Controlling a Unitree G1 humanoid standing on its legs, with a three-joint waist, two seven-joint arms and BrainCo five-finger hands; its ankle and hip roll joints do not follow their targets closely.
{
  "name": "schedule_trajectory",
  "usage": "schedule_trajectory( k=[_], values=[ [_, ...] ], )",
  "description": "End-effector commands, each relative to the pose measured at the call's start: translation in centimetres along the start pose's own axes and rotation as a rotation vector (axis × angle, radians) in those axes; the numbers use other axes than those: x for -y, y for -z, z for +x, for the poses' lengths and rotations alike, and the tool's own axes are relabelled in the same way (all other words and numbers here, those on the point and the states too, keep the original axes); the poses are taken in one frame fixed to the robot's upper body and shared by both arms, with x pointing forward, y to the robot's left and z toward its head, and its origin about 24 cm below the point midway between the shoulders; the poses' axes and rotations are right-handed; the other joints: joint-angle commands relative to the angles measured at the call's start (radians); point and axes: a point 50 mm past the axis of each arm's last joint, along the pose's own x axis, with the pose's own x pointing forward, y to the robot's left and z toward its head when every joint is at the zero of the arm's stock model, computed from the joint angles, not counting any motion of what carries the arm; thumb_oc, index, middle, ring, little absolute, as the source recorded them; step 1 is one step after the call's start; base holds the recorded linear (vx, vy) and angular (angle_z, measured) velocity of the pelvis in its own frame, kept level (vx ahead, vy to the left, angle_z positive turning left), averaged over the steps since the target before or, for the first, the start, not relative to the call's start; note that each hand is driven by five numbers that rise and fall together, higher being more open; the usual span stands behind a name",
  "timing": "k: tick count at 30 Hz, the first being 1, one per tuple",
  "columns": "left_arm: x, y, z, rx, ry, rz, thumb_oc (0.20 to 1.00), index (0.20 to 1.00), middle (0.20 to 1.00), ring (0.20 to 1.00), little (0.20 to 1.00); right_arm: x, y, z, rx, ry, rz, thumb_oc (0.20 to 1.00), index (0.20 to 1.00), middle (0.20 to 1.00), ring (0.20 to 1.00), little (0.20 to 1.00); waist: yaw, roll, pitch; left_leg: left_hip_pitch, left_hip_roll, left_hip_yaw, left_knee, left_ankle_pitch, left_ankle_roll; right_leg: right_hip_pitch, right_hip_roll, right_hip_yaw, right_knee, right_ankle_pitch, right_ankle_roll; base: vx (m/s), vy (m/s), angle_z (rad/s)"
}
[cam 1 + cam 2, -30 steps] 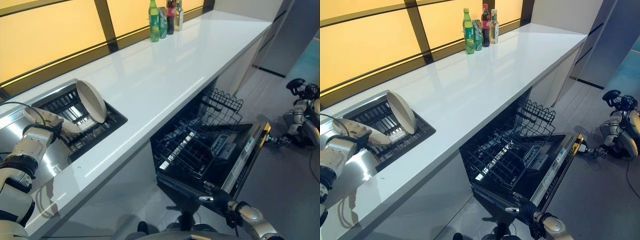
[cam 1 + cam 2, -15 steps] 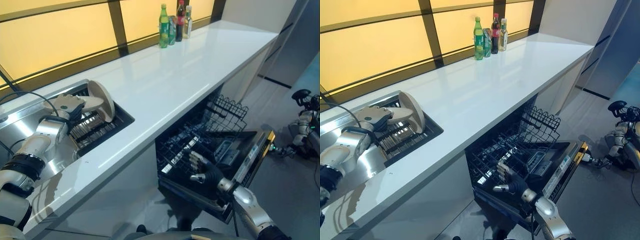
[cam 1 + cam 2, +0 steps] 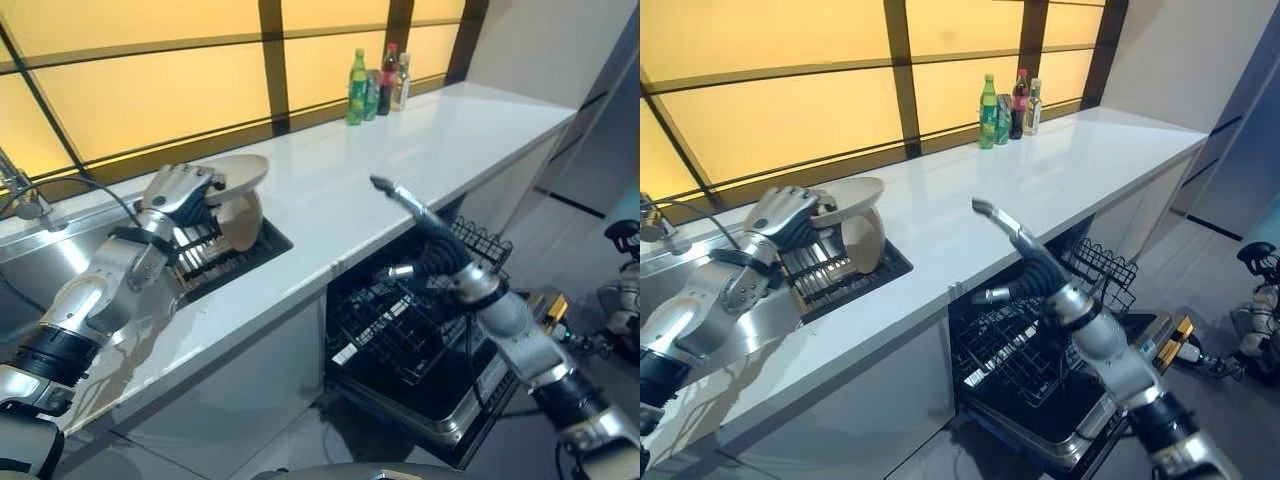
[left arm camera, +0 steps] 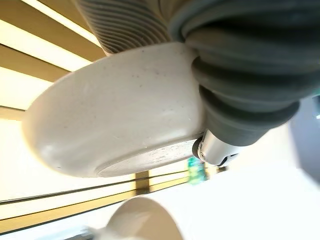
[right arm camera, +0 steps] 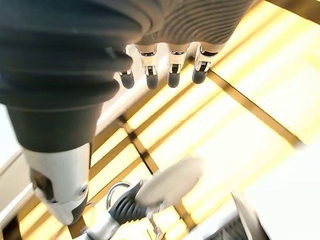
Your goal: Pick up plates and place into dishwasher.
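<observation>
Plates first: one cream plate (image 3: 233, 172) is now up out of the sink rack (image 3: 222, 262), held roughly level in the left hand (image 3: 178, 192), whose fingers are curled round its near rim — half a second ago it was still leaning down among the rack's slots. A second plate (image 3: 243, 220) stands on edge in the rack just beneath it. That means the pick-up looks done for one plate, with the carry to the dishwasher still ahead.

At about 3 o'clock from the lifted plate, the right hand (image 3: 415, 225) has swung up from the dishwasher to above the counter (image 3: 330, 200) edge, fingers straight and holding nothing — perhaps readying to receive the plate. Below it, at 5 o'clock, the dishwasher rack (image 3: 400, 320) sits pulled out over the open door.

Hard to make out: the left thumb's hold, hidden behind the plate, and the rack's free slots.
</observation>
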Motion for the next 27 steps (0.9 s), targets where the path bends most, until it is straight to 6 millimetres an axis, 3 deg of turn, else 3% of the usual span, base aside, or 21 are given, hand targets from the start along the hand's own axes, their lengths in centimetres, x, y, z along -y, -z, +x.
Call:
schedule_trajectory(
  k=[1, 3, 10, 19, 26, 27],
  values=[
    [-4.3, -1.0, 1.7, 0.090, -0.138, -0.030, 0.200, 0.200, 0.200, 0.200, 0.200, 3.8, -2.5, 3.5, 0.156, 0.099, -0.240, 1.000, 1.000, 1.000, 1.000, 1.000, 0.038, 0.023, 0.026, -0.026, -0.055, -0.020, 0.011, -0.126, 0.024, 0.060, -0.057, -0.029, 0.010, -0.153, 0.109, -0.02, -0.044, 0.01],
    [-5.1, -1.9, 1.8, 0.161, -0.140, -0.047, 0.200, 0.200, 0.200, 0.200, 0.200, 4.9, -2.8, 4.6, 0.180, 0.084, -0.298, 1.000, 1.000, 1.000, 1.000, 1.000, 0.051, 0.017, 0.018, -0.026, -0.056, -0.029, 0.011, -0.125, 0.024, 0.064, -0.057, -0.036, 0.010, -0.155, 0.107, -0.02, -0.048, 0.05],
    [-6.2, -4.9, 2.6, 0.347, -0.103, -0.120, 0.200, 0.200, 0.200, 0.200, 0.200, 5.8, -2.9, 7.6, 0.179, 0.001, -0.344, 1.000, 1.000, 1.000, 1.000, 1.000, 0.083, 0.006, -0.001, -0.030, -0.056, -0.053, 0.011, -0.118, 0.018, 0.072, -0.059, -0.061, 0.010, -0.157, 0.104, -0.01, -0.032, 0.10],
    [-7.3, -7.7, 3.5, 0.518, -0.089, -0.273, 0.200, 0.200, 0.200, 0.200, 0.200, 4.5, -1.7, 9.5, 0.108, -0.229, -0.348, 1.000, 1.000, 1.000, 1.000, 1.000, 0.099, -0.005, -0.024, -0.038, -0.062, -0.074, 0.011, -0.109, 0.016, 0.070, -0.062, -0.076, 0.010, -0.154, 0.103, 0.00, -0.005, 0.11],
    [-8.4, -9.7, 3.8, 0.635, -0.126, -0.330, 0.200, 0.200, 0.200, 0.200, 0.200, 3.2, -0.2, 10.4, 0.035, -0.280, -0.299, 1.000, 1.000, 1.000, 1.000, 1.000, 0.110, -0.010, -0.031, -0.040, -0.064, -0.084, 0.011, -0.107, 0.016, 0.071, -0.063, -0.082, 0.010, -0.154, 0.100, 0.01, -0.005, 0.03],
    [-8.7, -10.0, 3.8, 0.648, -0.137, -0.334, 0.200, 0.200, 0.200, 0.200, 0.200, 2.9, -0.1, 10.5, 0.030, -0.287, -0.282, 0.570, 0.570, 0.570, 0.570, 0.570, 0.111, -0.010, -0.032, -0.040, -0.064, -0.083, 0.011, -0.106, 0.015, 0.071, -0.064, -0.083, 0.010, -0.153, 0.100, 0.00, 0.000, 0.00]
  ],
)
